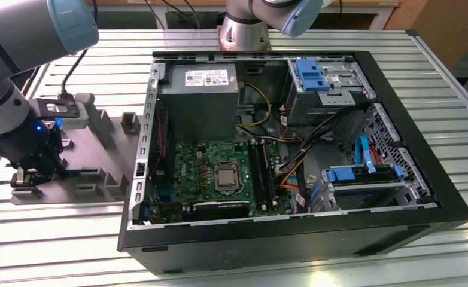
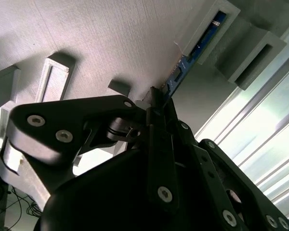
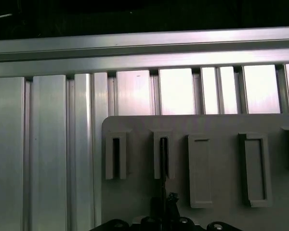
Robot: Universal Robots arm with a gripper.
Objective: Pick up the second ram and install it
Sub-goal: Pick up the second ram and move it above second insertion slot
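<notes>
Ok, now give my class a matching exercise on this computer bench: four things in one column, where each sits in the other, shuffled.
Things
1. flat green motherboard
2. blue plastic drive brackets
3. grey slotted holder plate
4. thin dark ram stick

Places
A. in a slot of the holder plate
B. on the metal drive cages
C. on the floor of the open black computer case
D. on the slatted metal table, at the exterior view's left of the case

Pairs: 1-C, 2-B, 3-D, 4-A
</notes>
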